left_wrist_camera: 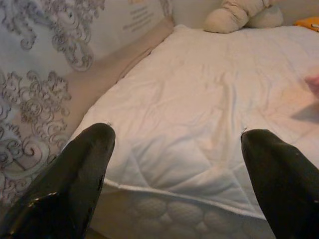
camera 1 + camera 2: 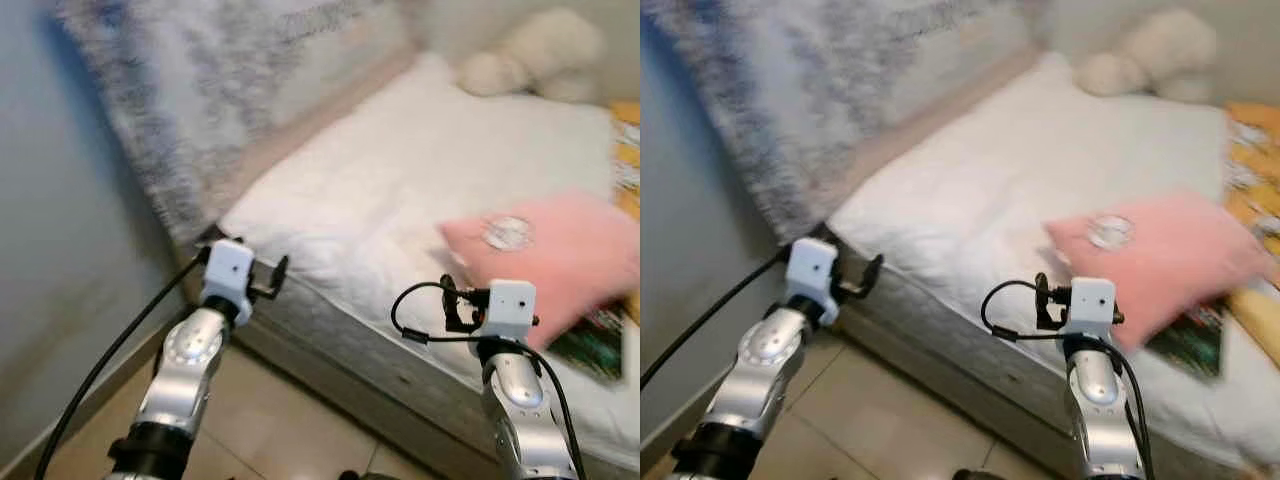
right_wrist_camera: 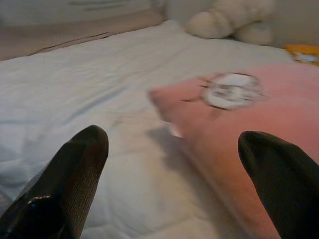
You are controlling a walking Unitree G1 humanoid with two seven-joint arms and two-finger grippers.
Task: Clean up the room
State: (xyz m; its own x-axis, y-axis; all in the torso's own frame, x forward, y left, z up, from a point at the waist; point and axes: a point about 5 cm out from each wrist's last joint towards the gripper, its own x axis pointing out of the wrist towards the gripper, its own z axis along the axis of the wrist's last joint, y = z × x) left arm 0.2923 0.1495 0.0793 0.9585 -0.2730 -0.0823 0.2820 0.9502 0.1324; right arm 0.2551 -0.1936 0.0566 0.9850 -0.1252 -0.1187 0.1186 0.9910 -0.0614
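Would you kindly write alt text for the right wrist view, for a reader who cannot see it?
A pink pillow with a round white patch lies on a white mattress, just beyond the right hand, whose two black fingers are spread open. A cream plush toy sits at the bed's far end.

White quilted cloth covers the mattress (image 1: 199, 124), matt and softly creased. The pink pillow (image 3: 259, 129) is smooth matt fabric with a pale printed patch. A plush toy (image 1: 234, 15) looks fuzzy. The left claw (image 1: 174, 169) has 2 glossy black plastic fingers (image 1: 75, 179). The arms (image 2: 190, 360) are brushed silver metal. The floor (image 2: 290, 430) is smooth tile.
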